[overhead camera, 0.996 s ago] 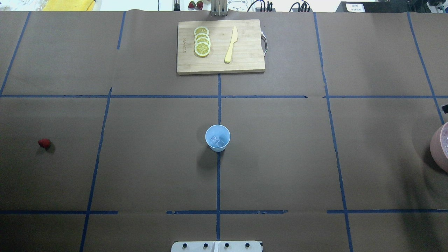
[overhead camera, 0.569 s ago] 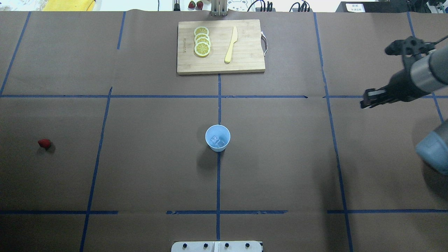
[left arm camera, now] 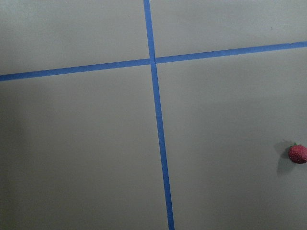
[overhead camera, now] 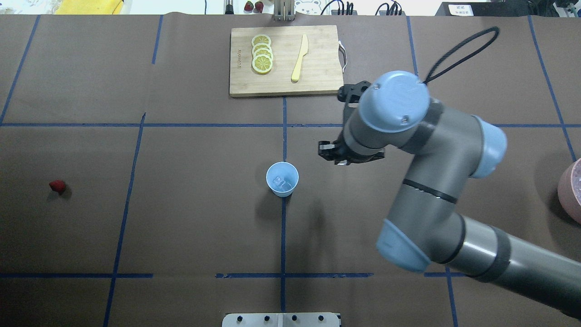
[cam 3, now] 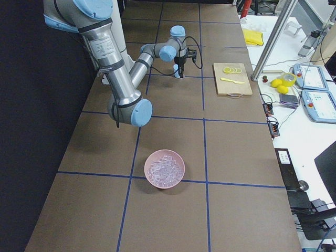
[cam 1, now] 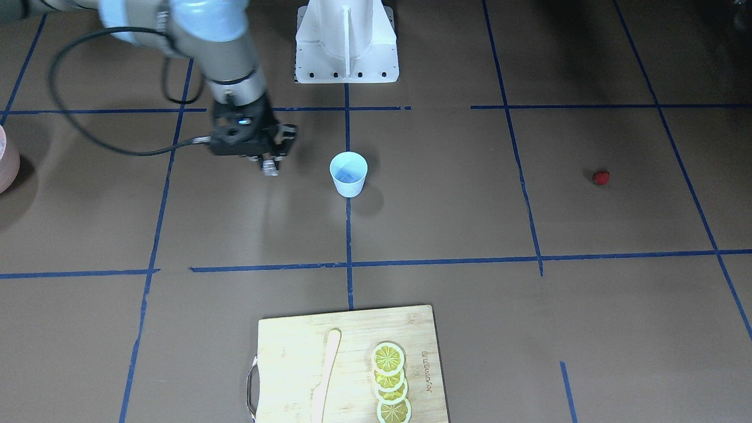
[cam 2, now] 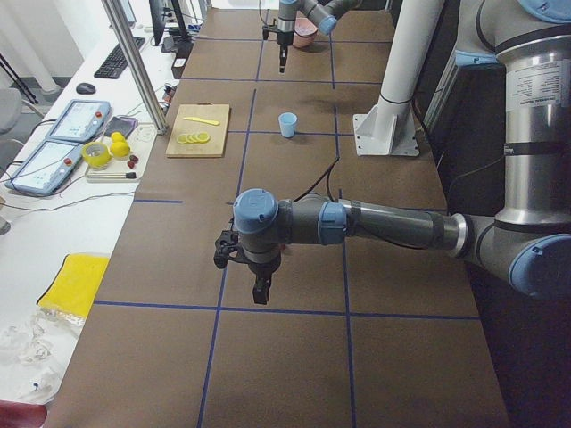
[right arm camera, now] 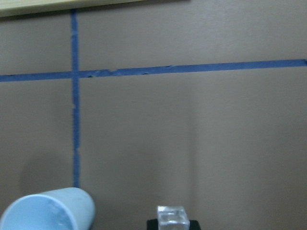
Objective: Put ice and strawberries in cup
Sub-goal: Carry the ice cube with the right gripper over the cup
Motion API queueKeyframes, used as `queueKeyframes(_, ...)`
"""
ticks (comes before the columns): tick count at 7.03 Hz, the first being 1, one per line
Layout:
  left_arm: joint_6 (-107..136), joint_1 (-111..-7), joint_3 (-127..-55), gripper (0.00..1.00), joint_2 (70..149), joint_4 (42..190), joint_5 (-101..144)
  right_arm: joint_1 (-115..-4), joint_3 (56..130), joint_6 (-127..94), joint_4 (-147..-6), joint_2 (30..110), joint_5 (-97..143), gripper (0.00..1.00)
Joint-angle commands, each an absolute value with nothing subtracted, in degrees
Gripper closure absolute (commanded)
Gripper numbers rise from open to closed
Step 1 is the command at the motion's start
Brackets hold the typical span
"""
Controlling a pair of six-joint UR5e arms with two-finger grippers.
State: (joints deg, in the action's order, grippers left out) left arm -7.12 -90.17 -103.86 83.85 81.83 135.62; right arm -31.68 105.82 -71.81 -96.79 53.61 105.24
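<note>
The pale-blue cup [overhead camera: 282, 178] [cam 1: 348, 173] stands upright at the table's middle, with clear ice [overhead camera: 283, 184] in its bottom. My right gripper [overhead camera: 333, 156] [cam 1: 270, 169] hangs just right of the cup in the overhead view, shut on an ice cube [right arm camera: 171, 215]. The cup's rim [right arm camera: 48, 211] shows at the lower left of the right wrist view. A red strawberry [overhead camera: 57, 186] [cam 1: 600, 177] [left arm camera: 297, 154] lies alone on the far left of the table. My left gripper [cam 2: 260, 292] shows only in the exterior left view, empty above the table, so I cannot tell whether it is open or shut.
A pink bowl [cam 3: 165, 169] [overhead camera: 573, 190] full of ice cubes sits at the table's right edge. A wooden cutting board [overhead camera: 317, 77] with lemon slices [overhead camera: 262, 53] and a yellow knife [overhead camera: 299, 58] lies at the far middle. Blue tape lines grid the brown paper.
My right arm has swung in from the right edge of the overhead view, leftward to just beside the cup. Cup and strawberry have not moved.
</note>
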Motion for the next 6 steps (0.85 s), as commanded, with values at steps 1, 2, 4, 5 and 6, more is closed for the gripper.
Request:
queueKeyframes(1, -7.1, -90.1, -103.8, 0.0, 83.8, 81.8, 135.6, -27.4, 98.4, -79.1, -98.5, 42.8, 101.7, 1.0)
queueKeyframes(2, -7.1, -90.1, -103.7, 0.0, 83.8, 81.8, 135.6, -26.6, 96.8, -79.9, -98.5, 41.5, 100.3, 1.0)
queueKeyframes(4, -7.1, -90.1, -103.6, 0.0, 83.8, 81.8, 135.6, -25.8, 96.3, -80.0, -98.6, 41.7, 100.1, 0.97)
queueKeyframes(5, -7.1, -90.1, -103.6, 0.0, 83.8, 81.8, 135.6, -25.4, 96.3, -80.0, -98.7, 41.8, 100.0, 0.96)
queueKeyframes(6, -7.1, -90.1, -103.6, 0.0, 83.8, 81.8, 135.6, -25.4, 96.2, -80.0, -98.7, 41.7, 100.0, 0.65)
